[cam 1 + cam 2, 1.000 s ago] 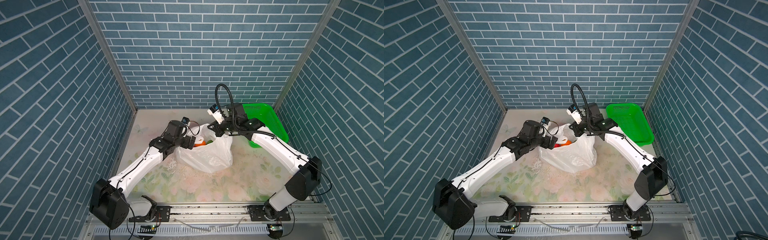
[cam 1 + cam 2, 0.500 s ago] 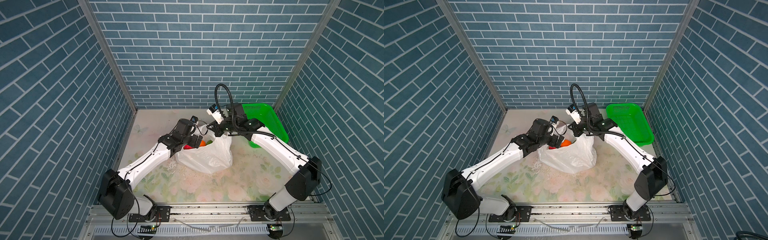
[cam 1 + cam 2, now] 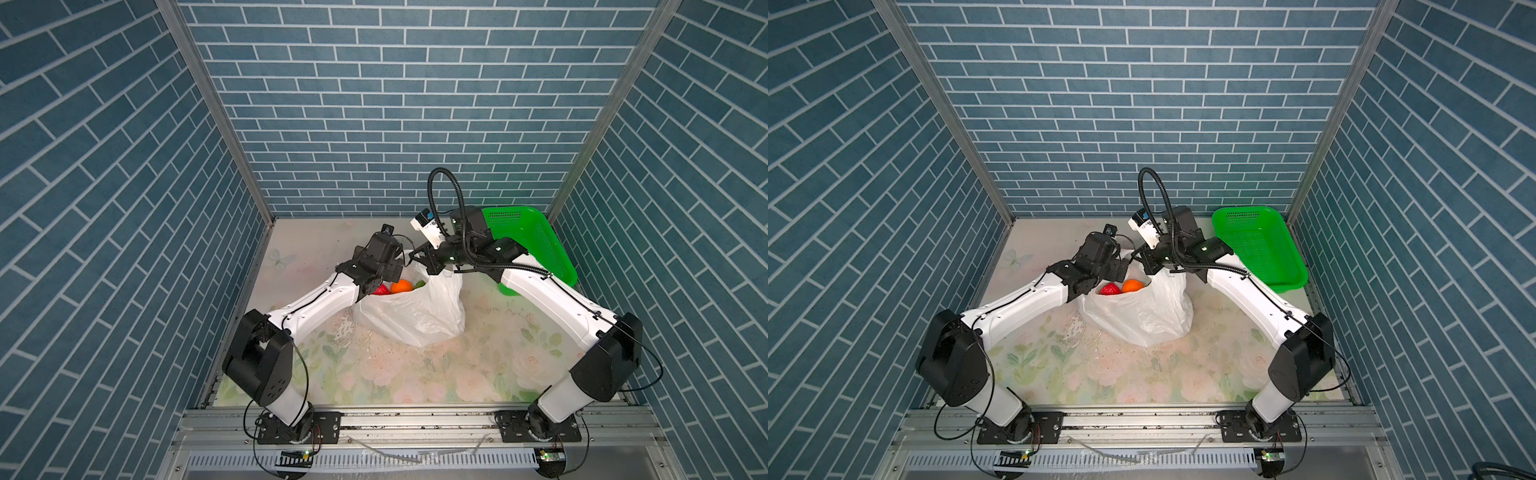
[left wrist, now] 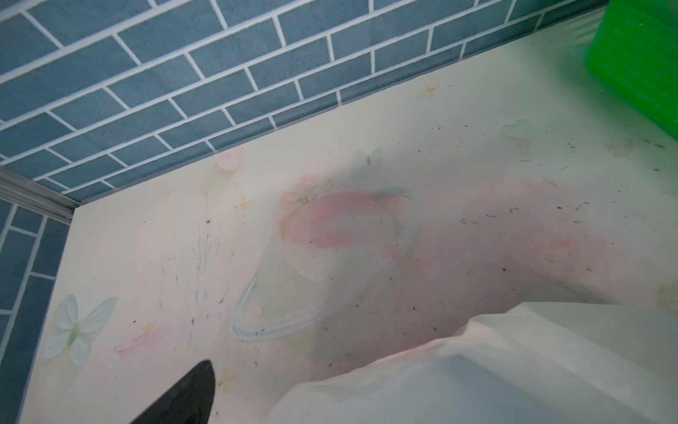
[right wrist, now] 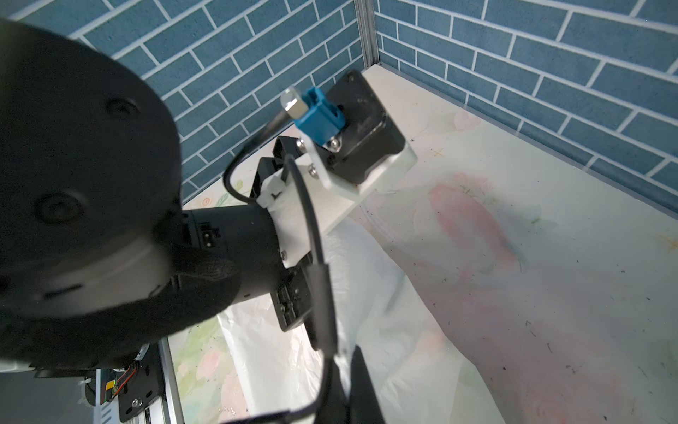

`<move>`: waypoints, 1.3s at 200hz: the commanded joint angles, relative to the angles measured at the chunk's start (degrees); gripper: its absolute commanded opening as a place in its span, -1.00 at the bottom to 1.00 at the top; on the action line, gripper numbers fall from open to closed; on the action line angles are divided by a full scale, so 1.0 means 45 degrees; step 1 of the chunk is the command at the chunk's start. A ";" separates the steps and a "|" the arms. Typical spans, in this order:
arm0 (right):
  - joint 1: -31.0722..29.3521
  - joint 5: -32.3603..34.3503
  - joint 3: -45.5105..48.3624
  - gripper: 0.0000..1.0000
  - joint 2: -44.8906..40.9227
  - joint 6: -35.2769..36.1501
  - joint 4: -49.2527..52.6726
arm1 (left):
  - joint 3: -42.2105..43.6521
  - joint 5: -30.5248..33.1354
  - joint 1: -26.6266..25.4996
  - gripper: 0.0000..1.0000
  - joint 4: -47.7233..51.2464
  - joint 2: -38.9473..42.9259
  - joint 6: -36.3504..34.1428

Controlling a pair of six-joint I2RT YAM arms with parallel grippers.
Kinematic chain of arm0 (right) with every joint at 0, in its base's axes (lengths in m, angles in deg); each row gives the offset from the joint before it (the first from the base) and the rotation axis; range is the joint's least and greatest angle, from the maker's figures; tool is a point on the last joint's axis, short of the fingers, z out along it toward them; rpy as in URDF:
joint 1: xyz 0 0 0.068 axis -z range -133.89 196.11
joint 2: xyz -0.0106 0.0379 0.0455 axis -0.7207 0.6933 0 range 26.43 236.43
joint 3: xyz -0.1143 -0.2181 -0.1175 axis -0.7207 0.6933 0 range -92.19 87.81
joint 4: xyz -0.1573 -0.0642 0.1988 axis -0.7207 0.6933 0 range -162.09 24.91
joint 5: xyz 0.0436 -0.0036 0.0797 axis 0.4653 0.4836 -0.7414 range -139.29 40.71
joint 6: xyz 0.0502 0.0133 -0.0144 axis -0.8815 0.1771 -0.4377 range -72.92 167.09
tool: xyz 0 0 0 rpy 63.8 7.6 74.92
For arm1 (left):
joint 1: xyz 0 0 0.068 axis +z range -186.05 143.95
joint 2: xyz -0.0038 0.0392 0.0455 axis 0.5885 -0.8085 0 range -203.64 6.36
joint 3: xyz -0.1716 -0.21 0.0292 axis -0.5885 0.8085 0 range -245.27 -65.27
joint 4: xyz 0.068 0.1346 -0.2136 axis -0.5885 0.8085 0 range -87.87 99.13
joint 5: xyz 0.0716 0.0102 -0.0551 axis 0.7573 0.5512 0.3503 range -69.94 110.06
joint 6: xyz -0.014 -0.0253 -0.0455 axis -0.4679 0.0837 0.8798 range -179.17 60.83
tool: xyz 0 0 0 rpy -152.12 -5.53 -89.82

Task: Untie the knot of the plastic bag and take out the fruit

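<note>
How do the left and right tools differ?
The left tool is open and holds nothing; the right tool is shut on the plastic bag's rim. The left tool sits beside the fruit; the right tool holds the far edge up. Both are at the bag's mouth.

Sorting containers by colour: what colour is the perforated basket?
The basket is bright green, clearest in a top view.
</note>
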 commanded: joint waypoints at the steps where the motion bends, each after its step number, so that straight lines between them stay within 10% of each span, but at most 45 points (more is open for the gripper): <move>1: -0.0108 -0.0248 0.0061 -1.00 -0.0563 0.0073 -0.0020 | 0.0259 0.0824 0.0562 0.96 0.0812 0.0200 0.0289; 56: -0.0103 -0.0263 -0.0009 -1.00 -0.0408 0.0284 0.0121 | 0.1683 0.0432 0.2062 0.67 0.1472 0.1607 0.0137; 103: -0.0104 -0.0316 -0.0318 -1.00 -0.0057 0.0304 0.0071 | 0.2007 -0.1133 0.2230 -0.51 0.1155 0.2043 -0.0165; 141: -0.0045 0.0474 -0.0702 -1.00 0.0561 0.0363 0.0314 | 0.1715 -0.3156 0.2187 -1.00 0.1826 0.2097 0.0108; 171: 0.0228 0.1171 -0.1885 -0.98 0.1480 0.0140 0.1293 | 0.1865 -0.4029 0.2189 -1.00 0.2580 0.2706 0.0737; 186: 0.0419 0.0720 -0.2702 -0.35 0.1694 0.0125 0.2447 | 0.1907 -0.4236 0.2188 -1.00 0.2907 0.3023 0.1117; 209: 0.0391 0.0165 -0.3048 0.08 0.1078 -0.0096 0.3883 | 0.1771 -0.4654 0.2190 -1.00 0.3243 0.3291 0.1912; 260: -0.0792 -0.0362 -0.2066 0.14 -0.0401 -0.1587 0.4529 | 0.1930 -0.5441 0.2103 -1.00 0.3082 0.3676 0.3805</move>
